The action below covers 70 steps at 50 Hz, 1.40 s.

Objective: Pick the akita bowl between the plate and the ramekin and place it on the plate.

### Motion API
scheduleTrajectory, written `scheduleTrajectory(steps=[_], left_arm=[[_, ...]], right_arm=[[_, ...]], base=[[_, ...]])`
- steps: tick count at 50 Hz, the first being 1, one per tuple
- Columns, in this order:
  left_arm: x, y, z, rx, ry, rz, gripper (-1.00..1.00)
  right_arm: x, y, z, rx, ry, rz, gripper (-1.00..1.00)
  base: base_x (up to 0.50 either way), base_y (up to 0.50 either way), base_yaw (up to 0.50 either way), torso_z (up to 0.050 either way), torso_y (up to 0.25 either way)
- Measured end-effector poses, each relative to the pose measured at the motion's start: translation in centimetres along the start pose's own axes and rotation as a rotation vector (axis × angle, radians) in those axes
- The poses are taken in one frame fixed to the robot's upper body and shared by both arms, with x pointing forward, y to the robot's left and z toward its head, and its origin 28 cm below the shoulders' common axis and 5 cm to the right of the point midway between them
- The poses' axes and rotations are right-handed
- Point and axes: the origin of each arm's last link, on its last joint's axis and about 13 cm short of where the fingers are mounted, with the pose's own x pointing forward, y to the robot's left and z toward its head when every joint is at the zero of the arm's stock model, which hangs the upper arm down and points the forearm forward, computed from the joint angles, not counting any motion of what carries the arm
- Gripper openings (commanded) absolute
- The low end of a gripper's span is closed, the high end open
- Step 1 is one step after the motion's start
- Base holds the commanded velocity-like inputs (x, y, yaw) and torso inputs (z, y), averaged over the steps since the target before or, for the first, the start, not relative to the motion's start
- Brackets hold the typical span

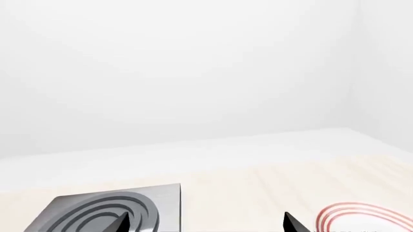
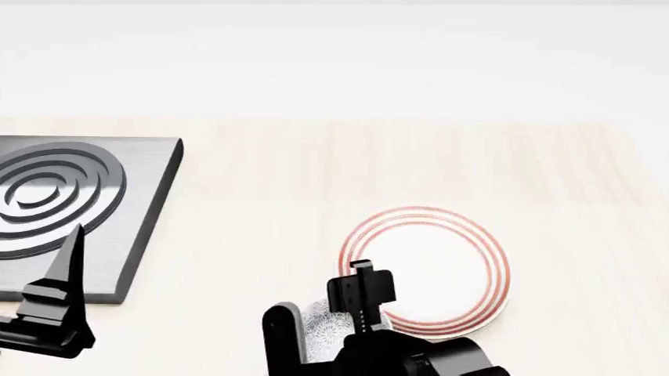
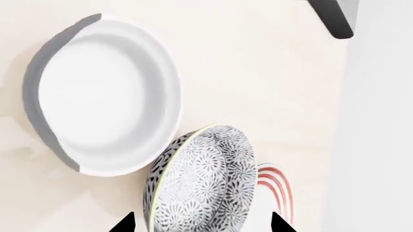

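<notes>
No writing shows. At the head view's bottom centre, the right gripper (image 2: 337, 327) is open over the speckled bowl (image 3: 203, 181) beside the plate (image 2: 491, 258); left gripper (image 1: 206, 223) spread, empty.

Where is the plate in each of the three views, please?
Left wrist view: only an arc of the plate's red rings shows, at the lower right corner.
Head view: the plate lies whole on the table, right of centre, just beyond the right gripper.
Right wrist view: a sliver of red rings shows behind the bowl.
Shared landmark: the red rings.
</notes>
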Motion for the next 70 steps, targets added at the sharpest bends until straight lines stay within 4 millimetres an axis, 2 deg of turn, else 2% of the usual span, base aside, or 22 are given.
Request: scheduleTrajectory(steps=[36,37,70], left_arm=[[-0.02,-0.01,-0.05,0.002,0.000,-0.004,1.00],[-0.02,-0.01,-0.04,0.002,0.000,-0.003,1.00],[-0.09,0.01,0.09,0.001,-0.004,-0.004,1.00]], right_arm=[[0.81,0.08,-0.14,0.014,-0.029,0.051,1.00],[0.80,0.05,-0.16,0.016,-0.030,0.052,-1.00],[0.74,0.17,-0.20,0.026,-0.034,0.054,-1.00]], base=[[0.00,0.00,0.00,0.000,0.000],[0.00,0.00,0.00,0.000,0.000],[0.00,0.00,0.00,-0.002,0.000]])
